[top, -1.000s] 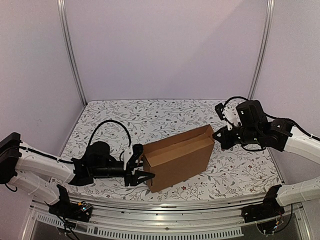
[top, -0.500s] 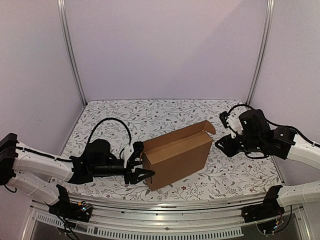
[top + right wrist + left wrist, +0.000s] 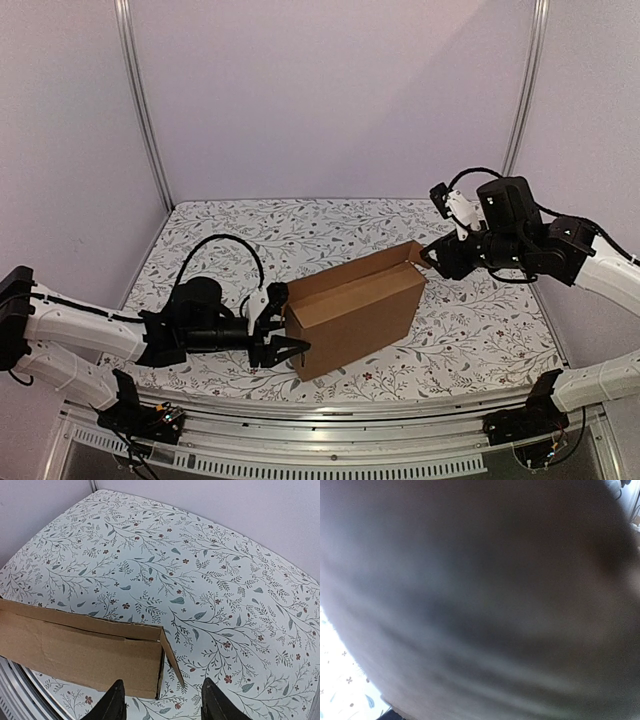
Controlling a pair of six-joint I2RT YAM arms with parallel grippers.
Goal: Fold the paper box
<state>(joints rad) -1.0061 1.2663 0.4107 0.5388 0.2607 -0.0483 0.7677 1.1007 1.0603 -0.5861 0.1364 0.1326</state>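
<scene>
The paper box (image 3: pixel 355 315) is a brown carton standing on its long edge mid-table, its open top facing up. My left gripper (image 3: pixel 281 327) straddles the box's left end, one finger at the top corner and one on the front face, holding it. The left wrist view is filled by blurred cardboard (image 3: pixel 480 590), with no fingers showing. My right gripper (image 3: pixel 431 259) hovers at the box's upper right corner. In the right wrist view it (image 3: pixel 165 704) stands open and empty above the box's right end (image 3: pixel 80 650), where a small end flap (image 3: pixel 172 661) angles outward.
The floral tablecloth (image 3: pixel 300 230) covers the table up to the white back wall. Metal frame posts (image 3: pixel 142 110) stand at the back left and back right (image 3: pixel 522 100). The aluminium rail (image 3: pixel 330 455) with both arm bases runs along the near edge.
My right gripper went from shut to open, dropped away from the box's right end, then rose back to its upper corner. The end flap sprang up, then settled. The left arm stayed put.
</scene>
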